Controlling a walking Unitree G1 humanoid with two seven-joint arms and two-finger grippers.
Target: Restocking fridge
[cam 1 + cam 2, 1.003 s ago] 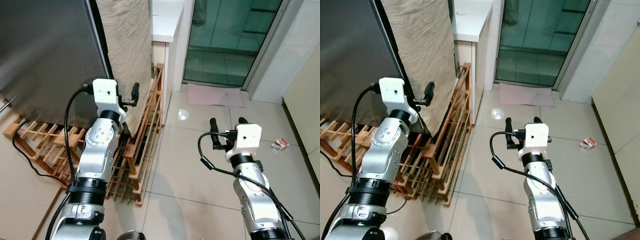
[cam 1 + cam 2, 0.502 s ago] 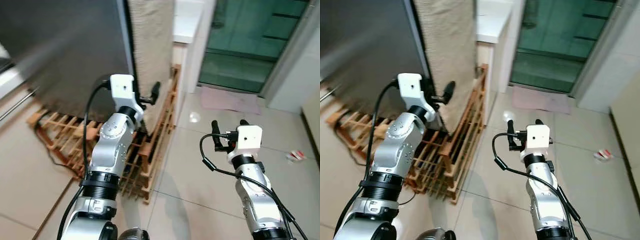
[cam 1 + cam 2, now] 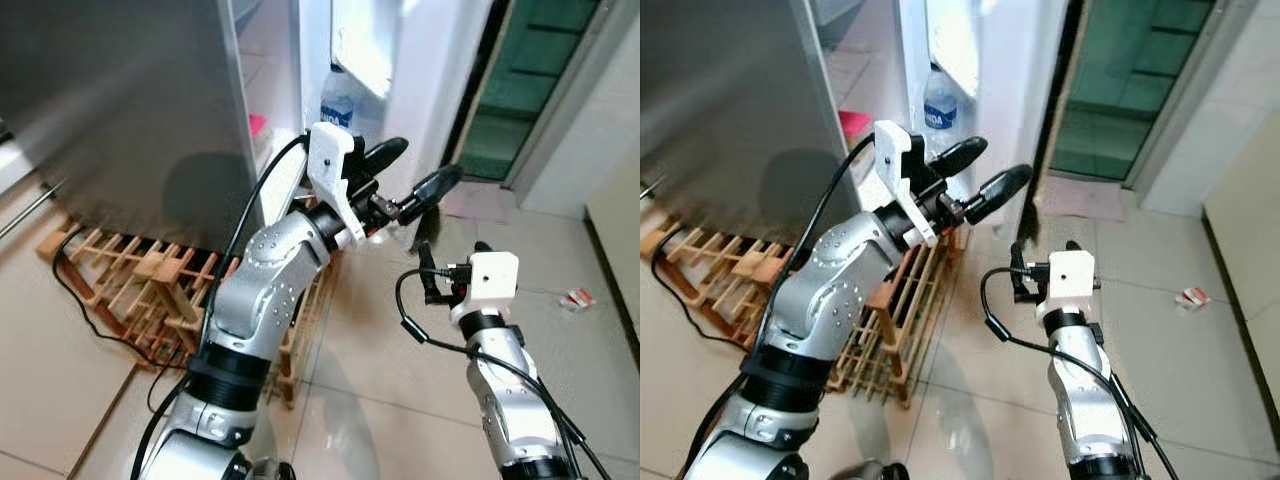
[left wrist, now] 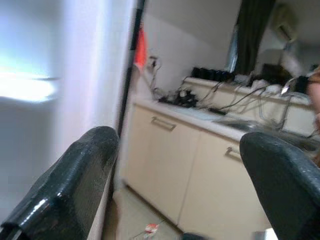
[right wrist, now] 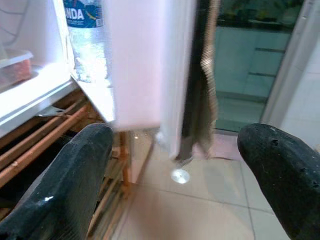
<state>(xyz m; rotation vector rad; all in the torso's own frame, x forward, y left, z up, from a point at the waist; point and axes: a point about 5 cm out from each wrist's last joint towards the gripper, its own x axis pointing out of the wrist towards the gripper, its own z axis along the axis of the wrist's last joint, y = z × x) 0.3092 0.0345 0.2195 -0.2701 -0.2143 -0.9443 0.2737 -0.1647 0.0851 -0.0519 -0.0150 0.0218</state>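
The grey fridge (image 3: 110,100) stands with its white door (image 3: 420,70) swung open toward the right. A clear water bottle (image 3: 338,100) with a blue label stands in the door shelf (image 5: 95,95). My left gripper (image 3: 422,162) is raised in front of the open door's inner side, fingers spread apart and holding nothing. My right gripper (image 3: 452,250) hovers lower, over the floor tiles to the right of the door, also open and empty. A pink item (image 3: 258,124) lies inside the fridge, and a clear lidded container (image 5: 15,70) sits on a shelf.
A wooden slatted rack (image 3: 130,280) lies under the fridge with a black cable across it. A beige cloth (image 5: 202,75) hangs on the door's outer face. A green glass door (image 3: 520,90) is behind, a small carton (image 3: 578,298) lies on the tiles at right.
The fridge door has swung open, showing the bottle and lit interior. My left gripper has moved up and to the right with it. The right arm has barely moved.
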